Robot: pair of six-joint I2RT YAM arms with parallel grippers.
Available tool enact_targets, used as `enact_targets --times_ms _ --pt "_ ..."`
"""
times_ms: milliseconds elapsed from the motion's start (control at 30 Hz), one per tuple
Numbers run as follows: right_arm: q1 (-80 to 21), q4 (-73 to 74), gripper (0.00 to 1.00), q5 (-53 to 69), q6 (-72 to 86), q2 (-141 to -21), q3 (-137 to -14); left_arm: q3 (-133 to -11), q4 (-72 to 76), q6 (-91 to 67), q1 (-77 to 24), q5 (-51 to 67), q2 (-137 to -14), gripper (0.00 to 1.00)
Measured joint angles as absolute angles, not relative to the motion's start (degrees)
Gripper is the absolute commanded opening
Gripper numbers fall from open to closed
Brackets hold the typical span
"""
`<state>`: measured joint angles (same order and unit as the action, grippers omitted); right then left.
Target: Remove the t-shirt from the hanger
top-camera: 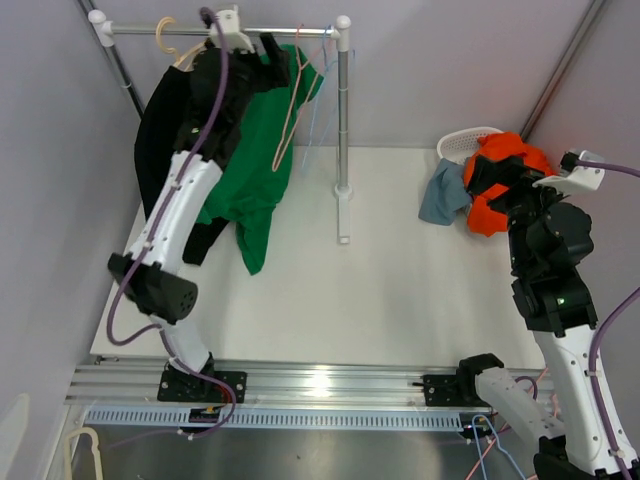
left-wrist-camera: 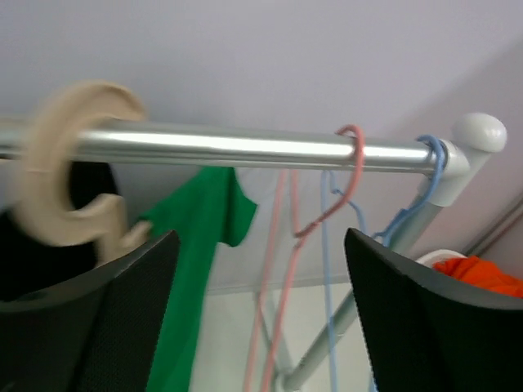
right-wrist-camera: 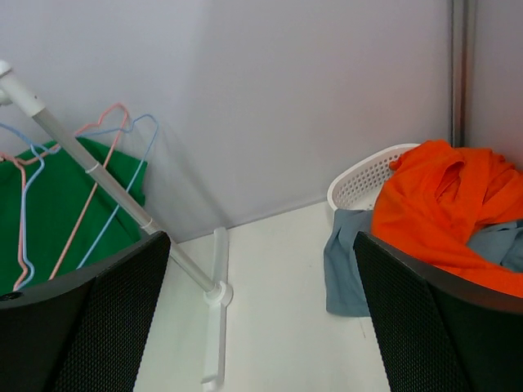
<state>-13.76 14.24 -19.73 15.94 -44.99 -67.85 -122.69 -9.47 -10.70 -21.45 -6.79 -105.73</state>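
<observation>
T-shirt (top-camera: 250, 190), green, hangs under the rail (top-camera: 290, 31) at 11 o'clock on the counter (top-camera: 400, 290), beside a pink hanger (left-wrist-camera: 357, 151). Left end effector (left-wrist-camera: 260, 245): raised to the rail, fingers wide apart, holding nothing. Right end effector (right-wrist-camera: 261, 245): fingers wide apart, empty, facing the basket (right-wrist-camera: 359, 184) at 2 o'clock with orange cloth (right-wrist-camera: 441, 204) inside.

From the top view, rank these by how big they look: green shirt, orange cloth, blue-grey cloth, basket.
1. green shirt
2. orange cloth
3. blue-grey cloth and basket: they look about alike. The basket is mostly covered by clothes, so I won't rank them.
</observation>
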Motion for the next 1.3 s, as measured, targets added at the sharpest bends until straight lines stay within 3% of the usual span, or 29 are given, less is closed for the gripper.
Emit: enact_targets --times_ms 67,333,800,900,933,1000,1033,1067,1300 --pt "-14.2 15.0 0.99 -18.7 15.5 -45.1 -67.9 -119.2 -9.7 -11.0 -19.2 -6.8 -100.8 0.99" --pt "-14.9 17.0 0.99 -14.1 14.5 -47.0 -67.8 -112.9 -7.3 -10.9 -9.6 -4.1 -90.1 1.0" --pt "-14.9 17.3 0.99 -11.9 14.0 -47.2 -67.6 -113.5 -8.7 -10.2 -6.7 5.5 -103.4 0.95" --pt "-14.9 17.2 1.0 -11.4 14.0 -46.6 -67.6 -117.7 -10.1 -10.1 -6.4 6.7 -106.9 0.82" --pt "-14.9 17.2 0.99 -11.2 14.0 -46.5 -67.6 -119.6 -10.4 -10.3 -6.2 7.1 -108.1 0.65" --pt "-14.9 17.2 0.99 -10.9 14.1 -46.3 -67.6 -124.5 -11.3 -10.9 -5.9 7.6 -110.8 0.41" --pt "-14.9 17.2 0.99 -10.8 14.1 -46.3 -67.6 -126.4 -11.6 -11.1 -5.8 7.8 -111.7 0.18" --pt "-14.9 17.1 0.99 -10.7 14.1 -46.3 -67.6 -127.8 -11.8 -11.3 -5.7 8.1 -112.5 0.03" --pt "-14.9 16.8 0.99 -10.2 14.1 -46.3 -67.6 -130.6 -13.6 -12.1 -5.5 8.6 -113.4 0.01"
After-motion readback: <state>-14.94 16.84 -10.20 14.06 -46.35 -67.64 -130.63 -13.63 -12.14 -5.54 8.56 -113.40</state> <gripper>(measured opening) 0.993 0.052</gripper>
